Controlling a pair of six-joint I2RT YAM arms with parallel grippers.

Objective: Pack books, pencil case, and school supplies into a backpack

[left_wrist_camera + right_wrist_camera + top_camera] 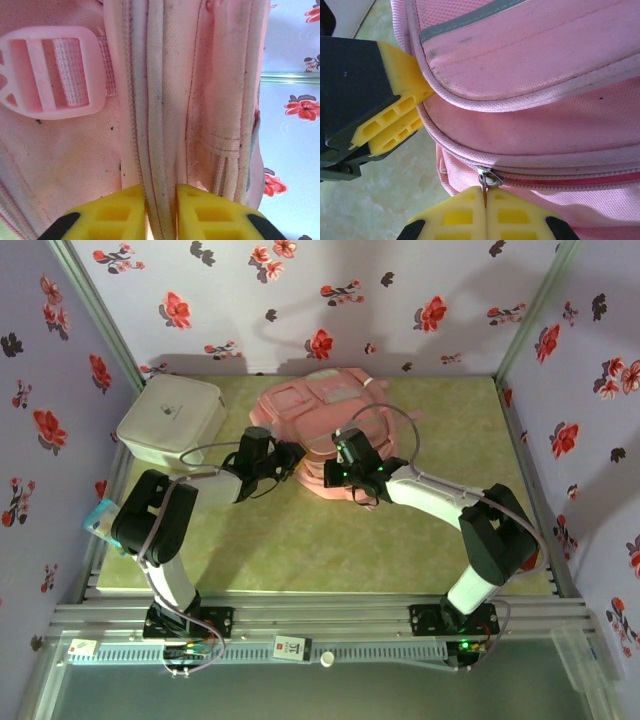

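Where both arms met it, the large soft pale-pink fabric backpack (300, 405) lay flat at the far middle of the mottled green desk (300, 540), just beside a white rounded-corner box (170, 420).

Item, left pincer (160, 197): yellow fingers clamped narrowly on a cream fold of the bag's zip seam, below a translucent pink plastic buckle (52, 72).

Item, right pincer (485, 202): closed on the small metal zip pull (487, 180), the zip beside it looking parted.

Risks, as I judged them:
- the thin pull slipping from the pads under a sideways tug;
- the held fold sliding free, so the whole bag dragged instead of opening;
- the slider snagging on bunched fabric.
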